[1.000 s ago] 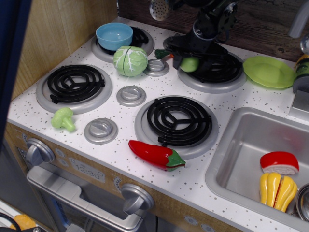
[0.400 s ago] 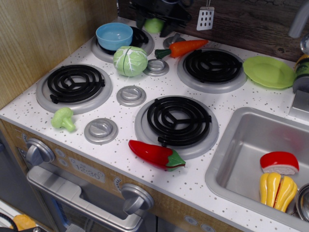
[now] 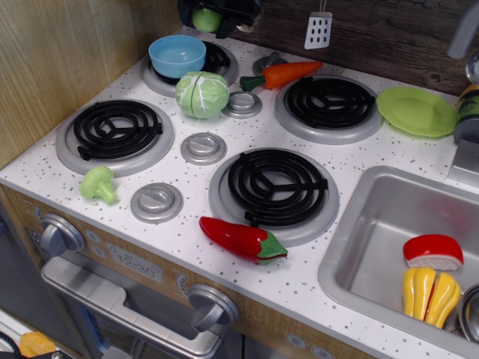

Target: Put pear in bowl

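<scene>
The pear [image 3: 206, 19] hangs at the far edge of the view, clamped in the dark gripper [image 3: 209, 16], above and just beyond the light-blue bowl [image 3: 177, 55]. The bowl sits on the far-left burner [image 3: 218, 61]. Just near and right of the bowl rests the green cabbage [image 3: 201, 94]. A carrot [image 3: 283, 74] lies to the right, beside the far-right burner. A red pepper [image 3: 242, 239] lies at the near edge of the stovetop [image 3: 187, 232].
</scene>
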Controlling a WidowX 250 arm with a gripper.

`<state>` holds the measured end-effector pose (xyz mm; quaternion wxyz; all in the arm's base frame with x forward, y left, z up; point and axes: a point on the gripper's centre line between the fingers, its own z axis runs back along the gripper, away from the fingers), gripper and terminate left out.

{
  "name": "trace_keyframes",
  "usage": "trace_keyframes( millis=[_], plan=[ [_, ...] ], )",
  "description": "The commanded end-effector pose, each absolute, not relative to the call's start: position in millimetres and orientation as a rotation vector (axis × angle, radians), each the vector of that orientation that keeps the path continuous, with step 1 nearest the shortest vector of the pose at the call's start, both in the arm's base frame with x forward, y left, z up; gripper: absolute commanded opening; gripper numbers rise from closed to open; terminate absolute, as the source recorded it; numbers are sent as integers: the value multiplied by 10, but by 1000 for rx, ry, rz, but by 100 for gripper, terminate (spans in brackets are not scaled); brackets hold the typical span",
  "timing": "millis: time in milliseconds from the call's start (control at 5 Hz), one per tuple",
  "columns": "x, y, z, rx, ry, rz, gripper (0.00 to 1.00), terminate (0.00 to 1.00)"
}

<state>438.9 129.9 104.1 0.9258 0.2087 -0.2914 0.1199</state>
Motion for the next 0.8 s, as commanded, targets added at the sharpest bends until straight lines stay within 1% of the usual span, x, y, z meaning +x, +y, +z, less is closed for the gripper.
trace_keyframes(
  millis=[0, 200, 600],
  plan=[
    [4404, 1505, 1213, 432, -676, 189, 0, 0],
    [4433, 1579, 1145, 354, -643, 143, 100, 0],
    [4433, 1579, 1145, 354, -643, 143, 100, 0]
  ],
)
